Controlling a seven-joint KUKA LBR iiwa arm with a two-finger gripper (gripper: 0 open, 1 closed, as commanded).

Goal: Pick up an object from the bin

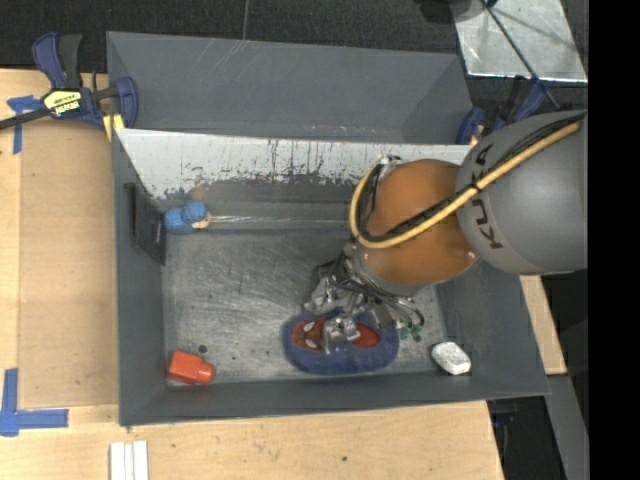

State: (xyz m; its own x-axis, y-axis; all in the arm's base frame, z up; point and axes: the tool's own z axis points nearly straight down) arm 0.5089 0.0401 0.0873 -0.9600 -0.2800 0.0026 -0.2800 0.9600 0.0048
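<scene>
Task thing: blue oval thing (335, 364), soft-looking, with a thick fuzzy blue rim and red showing in its hollow middle. It looks like a small slipper or a padded ring, but which one cannot be told. It lies flat on the floor of the grey bin (230, 298), at the front centre, close to the front wall at the view's bottom and a little right of the middle. Its long side runs left to right.

The gripper (340, 330) comes in from the right and is down low, directly over the red middle of the blue oval thing. Its metal parts overlap the thing's back rim and centre. Whether it is spread wide, narrow or closed on anything cannot be told, since its tip is a tangle of metal against the red. Contact with the thing is also unclear. The blue rim shows clear of it on the left, front and right.

The round orange cover (415, 218) of the wrist sits just behind and above the gripper, with a yellow cable (470, 190) looping across it.

Other things:
- Small white lump (452, 357), just right of the blue oval thing and apart from it.
- Orange block (190, 369) in the front left corner, well apart.
- Small light-blue piece (184, 218) at the back left, by the back wall.
</scene>
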